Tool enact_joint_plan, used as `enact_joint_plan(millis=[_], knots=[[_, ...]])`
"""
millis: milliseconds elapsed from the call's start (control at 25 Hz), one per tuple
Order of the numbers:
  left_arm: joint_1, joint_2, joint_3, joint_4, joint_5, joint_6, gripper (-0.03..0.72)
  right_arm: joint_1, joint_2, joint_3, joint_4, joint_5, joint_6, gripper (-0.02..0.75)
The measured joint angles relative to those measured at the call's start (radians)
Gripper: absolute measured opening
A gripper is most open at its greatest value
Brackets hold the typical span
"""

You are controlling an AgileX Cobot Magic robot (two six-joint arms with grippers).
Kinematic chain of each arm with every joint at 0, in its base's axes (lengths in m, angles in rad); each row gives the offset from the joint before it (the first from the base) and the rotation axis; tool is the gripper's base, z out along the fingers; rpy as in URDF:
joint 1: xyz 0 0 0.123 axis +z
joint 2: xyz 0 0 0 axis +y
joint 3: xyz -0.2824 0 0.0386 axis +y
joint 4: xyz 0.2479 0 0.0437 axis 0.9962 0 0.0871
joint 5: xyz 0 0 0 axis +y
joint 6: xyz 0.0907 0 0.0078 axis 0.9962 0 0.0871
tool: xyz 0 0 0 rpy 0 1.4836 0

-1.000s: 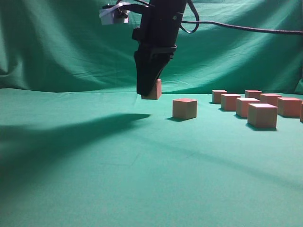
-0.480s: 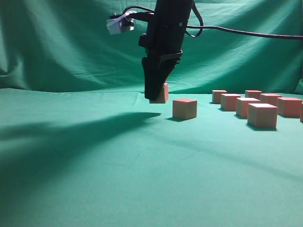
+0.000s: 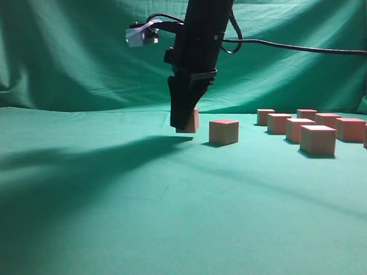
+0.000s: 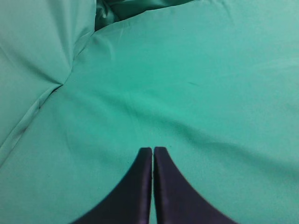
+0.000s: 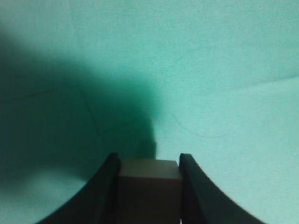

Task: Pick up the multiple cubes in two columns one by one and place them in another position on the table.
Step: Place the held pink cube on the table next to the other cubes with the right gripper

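The right arm descends steeply from the top centre of the exterior view, its black right hand (image 3: 184, 127) pointing down, fingers clamped on a cube (image 3: 191, 121) left of centre. In its wrist view, the left hand (image 4: 153, 154) has fingers pressed together, low centre.

A green cloth backdrop (image 3: 74, 57) hangs in soft folds behind the scene, creased and darker toward its left side.
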Motion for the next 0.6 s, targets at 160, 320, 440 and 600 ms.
enact_joint_plan(millis=[160,320,440,600], knots=[[0.000,0.000,0.000,0.000,0.000,0.000,0.000,-0.002,0.006,0.000,0.000,0.006,-0.007,0.260],[0.000,0.000,0.000,0.000,0.000,0.000,0.000,-0.002,0.016,0.000,0.000,0.013,-0.010,0.260],[0.000,0.000,0.000,0.000,0.000,0.000,0.000,-0.002,0.016,0.000,-0.007,0.016,-0.010,0.260],[0.000,0.000,0.000,0.000,0.000,0.000,0.000,-0.002,0.016,-0.002,-0.009,0.016,-0.010,0.260]])
